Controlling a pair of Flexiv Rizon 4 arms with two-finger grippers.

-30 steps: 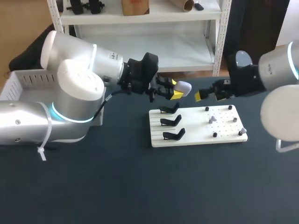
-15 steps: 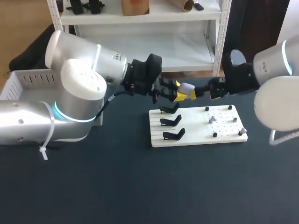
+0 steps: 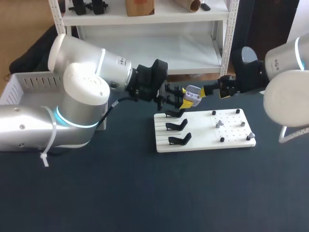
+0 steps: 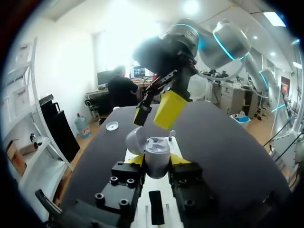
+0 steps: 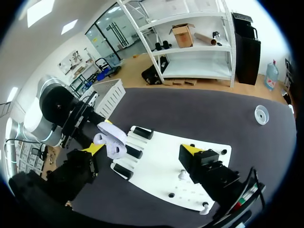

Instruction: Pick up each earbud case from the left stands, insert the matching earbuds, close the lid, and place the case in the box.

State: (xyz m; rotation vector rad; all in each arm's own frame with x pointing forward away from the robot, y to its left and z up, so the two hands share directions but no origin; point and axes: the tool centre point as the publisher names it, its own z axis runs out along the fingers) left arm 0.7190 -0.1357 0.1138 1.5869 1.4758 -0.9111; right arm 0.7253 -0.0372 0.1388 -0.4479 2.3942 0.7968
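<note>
The left gripper (image 3: 186,97) is clamped on an earbud case (image 3: 193,94), lid apparently open, above the board's (image 3: 203,143) far edge. The right gripper (image 3: 215,91) (fingers apart, empty) hovers just right. All three stands (image 3: 176,125) look bare, so inserting earbuds (image 3: 219,123), closing and boxing seemingly remain.

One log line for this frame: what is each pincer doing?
left pincer: shut on earbud case, lid open | right pincer: open, close to case | stands: all three bare
</note>
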